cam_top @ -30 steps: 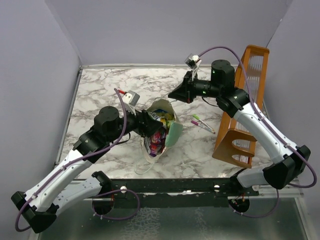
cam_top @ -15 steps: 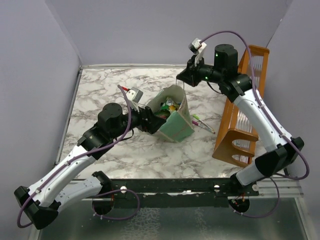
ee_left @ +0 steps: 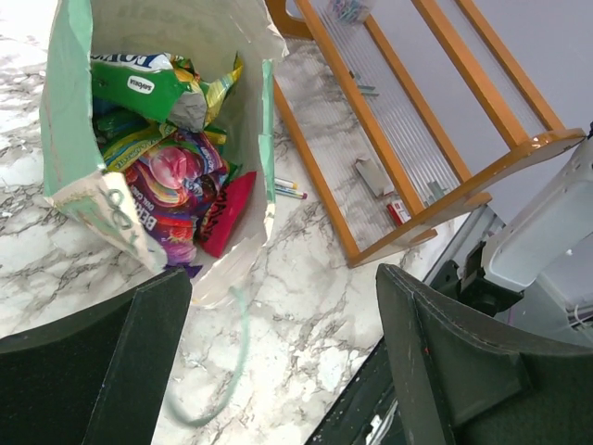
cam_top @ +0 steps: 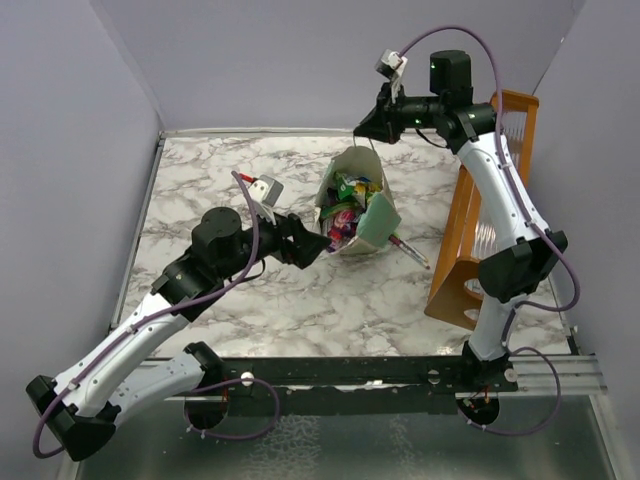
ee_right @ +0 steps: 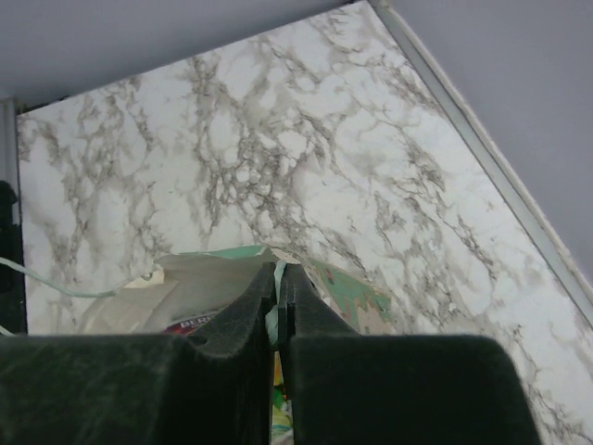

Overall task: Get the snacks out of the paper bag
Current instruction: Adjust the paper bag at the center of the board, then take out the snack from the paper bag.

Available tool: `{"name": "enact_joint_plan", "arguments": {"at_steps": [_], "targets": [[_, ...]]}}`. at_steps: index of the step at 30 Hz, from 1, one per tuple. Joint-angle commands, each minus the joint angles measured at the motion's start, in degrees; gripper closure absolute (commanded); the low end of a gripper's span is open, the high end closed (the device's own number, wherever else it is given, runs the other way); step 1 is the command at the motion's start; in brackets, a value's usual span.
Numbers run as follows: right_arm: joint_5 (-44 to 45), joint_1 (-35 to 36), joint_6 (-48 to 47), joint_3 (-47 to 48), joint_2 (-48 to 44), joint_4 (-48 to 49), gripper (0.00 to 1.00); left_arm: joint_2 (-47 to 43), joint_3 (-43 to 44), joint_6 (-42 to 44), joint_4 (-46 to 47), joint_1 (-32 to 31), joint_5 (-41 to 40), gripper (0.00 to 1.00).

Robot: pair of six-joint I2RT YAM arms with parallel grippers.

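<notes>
Legible print, as I read it from the left wrist camera:
1. Purple snack packet (ee_left: 176,190), inside the paper bag (ee_left: 65,139): large white letters starting "BE". The bag's edge cuts off the rest.
2. Green snack packet (ee_left: 139,83), at the top of the bag: white lettering and a white oval logo, both too small for me to read.
3. Red packet (ee_left: 225,211), beside the purple one: dark print, not legible.
</notes>
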Motion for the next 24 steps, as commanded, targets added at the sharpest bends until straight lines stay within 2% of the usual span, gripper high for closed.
{"name": "enact_joint_plan", "arguments": {"at_steps": [1,5,9,12,15,18,24], "targets": [[-8.6,4.0,-1.5,2.1,0.4,-0.2,0.99,-1.6,0.7,0.9,0.3,0.0,-1.4,0.15],[-10.6,6.2,2.7,-6.0,-3.0,3.7,0.99,-0.2,0.9,1.2,-1.0,0.0,-1.4,0.15],[-11.6,6.5,11.0,-19.5,-10.8,16.1,0.98,2.1,1.1,1.5,-0.4,0.0,1.1,0.16],[-12.3,6.5,15.0,-26.6,-15.2,21.7,0.99,4.9,1.5,1.8,0.6,-0.1,3.8,0.21],[-12.6,6.6,18.1,-29.2,-16.8,23.9,0.99,8.6,2.8,1.6,0.9,-0.2,5.7,0.28],[-11.9,6.6,20.4,-30.4,-17.7,25.1,0.99,11.6,4.3,-0.5,1.1,-0.4,3.9,0.37],[-10.7,6.6,25.4,-36.0,-21.4,31.0,0.99,14.7,4.7,-4.9,6.4,-2.2,-2.6,0.4]]}}
